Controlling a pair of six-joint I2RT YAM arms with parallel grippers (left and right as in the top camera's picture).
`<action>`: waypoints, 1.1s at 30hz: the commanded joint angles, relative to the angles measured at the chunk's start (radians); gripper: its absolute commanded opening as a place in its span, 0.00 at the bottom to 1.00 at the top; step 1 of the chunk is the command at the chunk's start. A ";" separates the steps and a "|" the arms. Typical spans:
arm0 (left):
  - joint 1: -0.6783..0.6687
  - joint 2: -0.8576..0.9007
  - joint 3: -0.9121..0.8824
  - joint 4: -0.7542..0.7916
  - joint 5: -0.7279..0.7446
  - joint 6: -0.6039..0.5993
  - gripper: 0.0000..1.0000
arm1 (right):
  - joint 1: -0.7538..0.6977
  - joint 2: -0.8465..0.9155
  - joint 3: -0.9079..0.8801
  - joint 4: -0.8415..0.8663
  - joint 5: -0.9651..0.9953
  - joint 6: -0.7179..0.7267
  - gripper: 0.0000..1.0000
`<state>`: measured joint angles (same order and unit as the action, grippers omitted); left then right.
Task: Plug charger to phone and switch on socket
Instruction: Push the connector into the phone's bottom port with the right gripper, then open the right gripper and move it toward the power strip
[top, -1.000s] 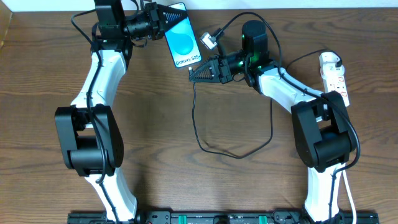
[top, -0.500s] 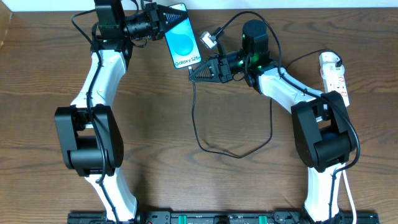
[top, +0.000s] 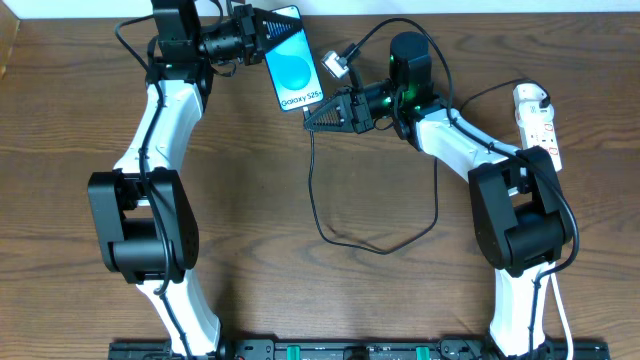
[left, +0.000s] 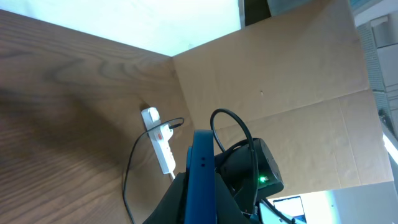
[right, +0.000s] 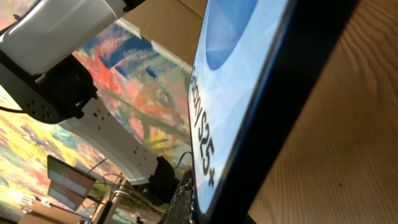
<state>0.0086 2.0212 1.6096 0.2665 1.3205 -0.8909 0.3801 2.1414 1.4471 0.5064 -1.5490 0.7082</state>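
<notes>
The phone (top: 292, 62) is held at 12 o'clock over the table (top: 60, 150), clamped at its upper end by the left gripper (top: 265, 35). The charger (top: 318, 200) is gripped near its free end by the clenched right gripper (top: 312, 122), at 5 o'clock of the phone's lower edge. The socket (top: 537, 125) is seen at 2 o'clock

phone (top: 293, 62) at far centre — socket (top: 538, 125) at right edge — charger (top: 311, 178) between them.

The phone (top: 293, 66) carries black lettering, "Galaxy S25+", at the near end of its blue screen in the overhead view. The right wrist view shows most of it.
</notes>
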 joint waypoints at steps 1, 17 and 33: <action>-0.011 -0.025 0.006 0.009 0.006 -0.005 0.07 | 0.008 0.004 0.011 0.002 -0.002 0.006 0.01; -0.027 -0.024 0.006 0.009 0.026 0.021 0.07 | 0.004 0.004 0.011 0.003 -0.002 0.040 0.01; -0.027 -0.024 0.006 0.009 0.173 0.113 0.07 | 0.000 0.004 0.011 0.046 0.115 0.197 0.01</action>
<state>-0.0036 2.0212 1.6096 0.2779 1.3670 -0.8028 0.3870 2.1426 1.4448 0.5289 -1.5436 0.8795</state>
